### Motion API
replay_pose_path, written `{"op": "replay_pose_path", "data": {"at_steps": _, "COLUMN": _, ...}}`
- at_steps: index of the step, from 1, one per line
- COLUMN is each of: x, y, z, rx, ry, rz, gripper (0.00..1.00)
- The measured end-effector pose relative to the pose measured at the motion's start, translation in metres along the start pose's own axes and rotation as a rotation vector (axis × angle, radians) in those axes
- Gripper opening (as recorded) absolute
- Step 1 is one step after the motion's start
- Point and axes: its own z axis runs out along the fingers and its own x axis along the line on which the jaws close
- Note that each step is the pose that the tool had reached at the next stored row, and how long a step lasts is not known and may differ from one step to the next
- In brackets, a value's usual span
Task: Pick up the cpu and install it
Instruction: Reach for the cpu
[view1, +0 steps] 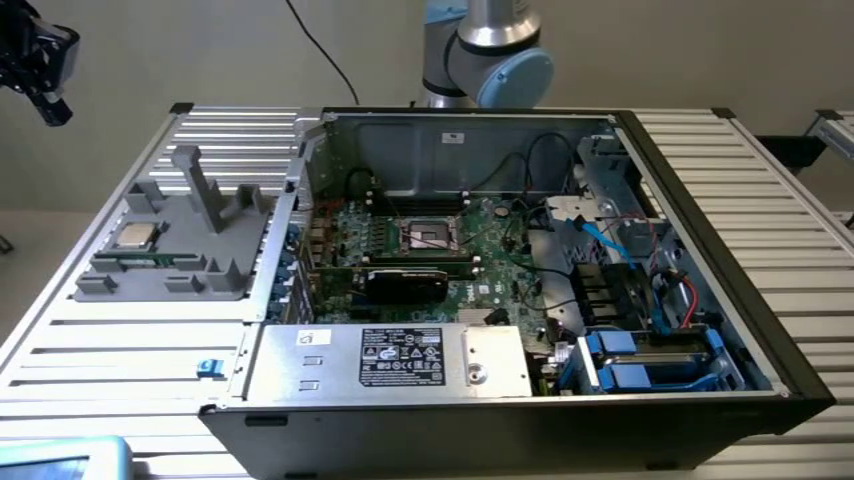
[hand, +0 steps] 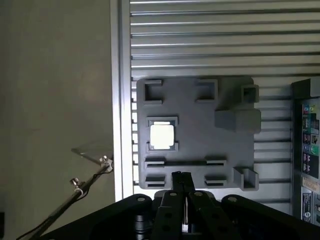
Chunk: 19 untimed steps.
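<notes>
- Wrist view: the gripper (hand: 182, 176) hangs high over the tray (hand: 200, 125), jaws pressed together and holding nothing.
- The cpu (hand: 162, 136) lies flat in the tray, metal top up and glaring bright. It is well apart from the gripper and untouched.
- Exterior view: the cpu (view1: 135, 236) sits in the tray (view1: 200, 250) on the slatted table (view1: 747, 200), to that view's left of the open case (view1: 454, 150).
- A thin green stick (view1: 140, 262) lies in the tray just beside the cpu.
- The socket (view1: 430, 235) sits inside the case, well apart from the cpu. Whether its frame stands open I cannot tell.
- Handling, as I judge it: the cpu is light, thin and stiff. It will not flex, but its smooth metal top gives little purchase.
- The underside is likely delicate, so it should be kept level and not dragged or dropped.
- Best hold, I think: two opposite edges at the rim. The jaws must part first and straddle the chip squarely, since a skewed pinch could tip it in the tray.
</notes>
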Motion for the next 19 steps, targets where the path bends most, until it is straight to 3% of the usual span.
{"op": "replay_pose_path", "data": {"at_steps": 12, "x": 0.017, "y": 0.0153, "z": 0.0018, "rx": -0.0004, "ry": 0.0008, "rz": -0.013, "gripper": 0.11}}
{"op": "replay_pose_path", "data": {"at_steps": 19, "x": 0.018, "y": 0.0187, "z": 0.0033, "rx": -0.011, "ry": 0.002, "rz": -0.035, "gripper": 0.11}}
